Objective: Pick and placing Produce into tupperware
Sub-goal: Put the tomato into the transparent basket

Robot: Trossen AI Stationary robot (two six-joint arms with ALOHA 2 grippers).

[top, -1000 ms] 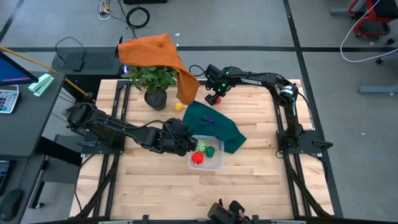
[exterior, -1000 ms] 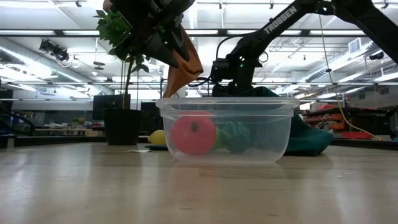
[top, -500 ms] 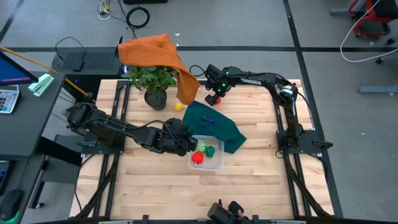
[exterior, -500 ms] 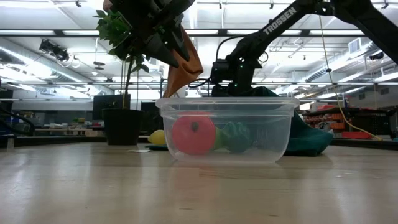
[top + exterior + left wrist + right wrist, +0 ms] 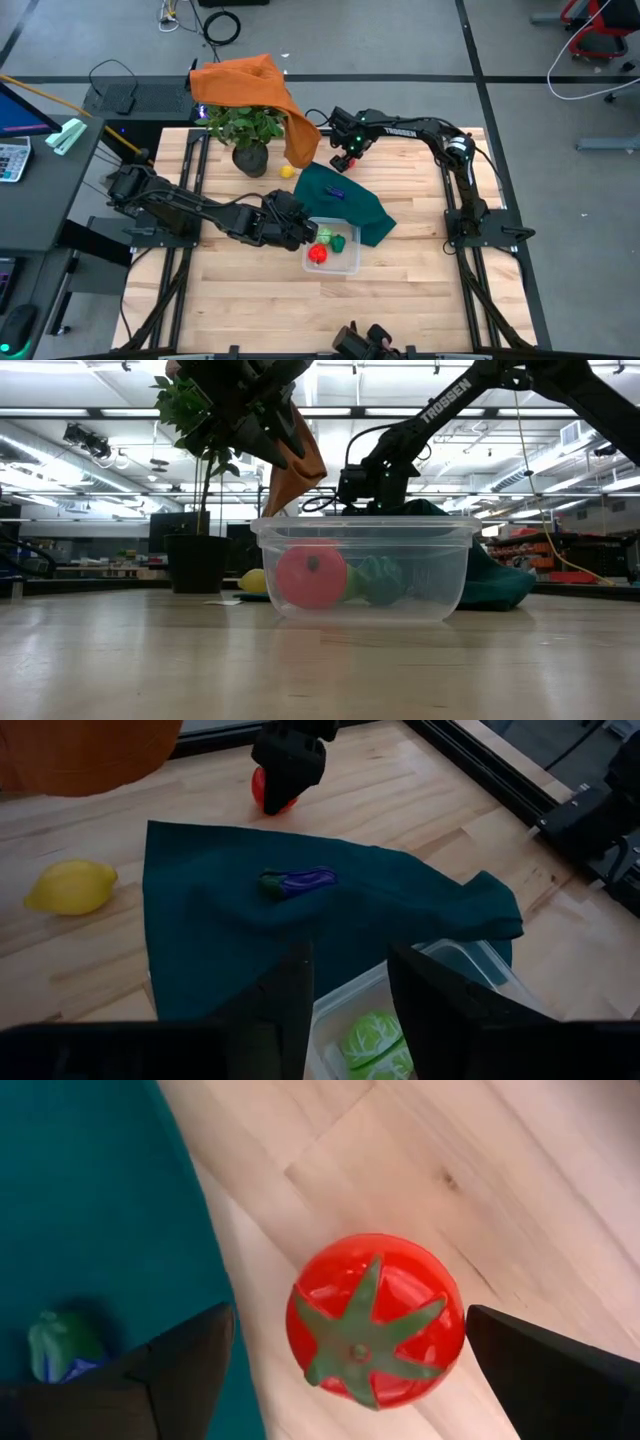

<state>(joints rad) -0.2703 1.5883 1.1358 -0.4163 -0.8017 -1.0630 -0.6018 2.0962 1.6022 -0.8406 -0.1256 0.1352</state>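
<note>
1. Tupperware (image 5: 333,255), the landmark here, is nearest the front of the table and holds a red tomato-like piece (image 5: 317,254) and green produce (image 5: 337,241); its clear thin walls probably flex.
2. Left gripper (image 5: 300,231) hangs just beside the tupperware's rim, fingers parted with nothing between them.
3. Teal cloth (image 5: 345,201) lies behind the tupperware, touching it, with a small purple eggplant (image 5: 299,879) on top; the soft fabric may bunch under a grab.
4. Lemon (image 5: 287,171) sits left of the cloth, near the potted plant (image 5: 246,130).
5. Right gripper (image 5: 342,158), farthest from the tupperware, stands spread wide over a red tomato (image 5: 375,1319): likely light, hard, glossy plastic that rolls, so squeeze across its widest middle.
</note>
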